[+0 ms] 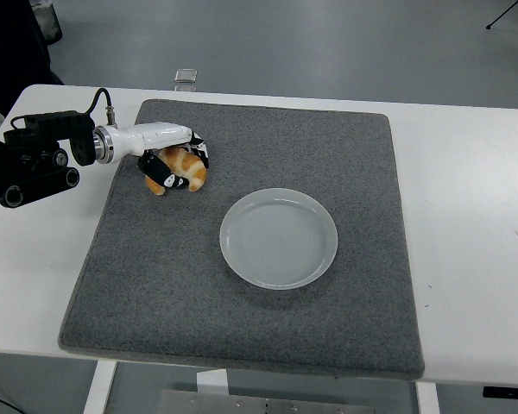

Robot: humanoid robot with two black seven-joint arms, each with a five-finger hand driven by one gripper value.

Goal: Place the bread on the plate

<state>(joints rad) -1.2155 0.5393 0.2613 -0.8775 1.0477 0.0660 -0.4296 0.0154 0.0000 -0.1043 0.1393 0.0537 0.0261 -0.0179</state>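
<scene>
A golden-brown piece of bread (185, 168) is at the upper left of the grey mat (242, 319), with my left hand (174, 164) shut on it, fingers curled round its sides. The bread looks raised slightly off the mat. The left arm comes in from the left edge, its white forearm lying over the mat's left border. A round white plate (279, 238) lies in the middle of the mat, to the right of and nearer than the bread, with nothing on it. My right hand is out of view.
The white table (466, 216) surrounds the mat. A small clear object (186, 77) lies at the table's far edge. A dark-clothed person (13, 43) stands at the top left corner.
</scene>
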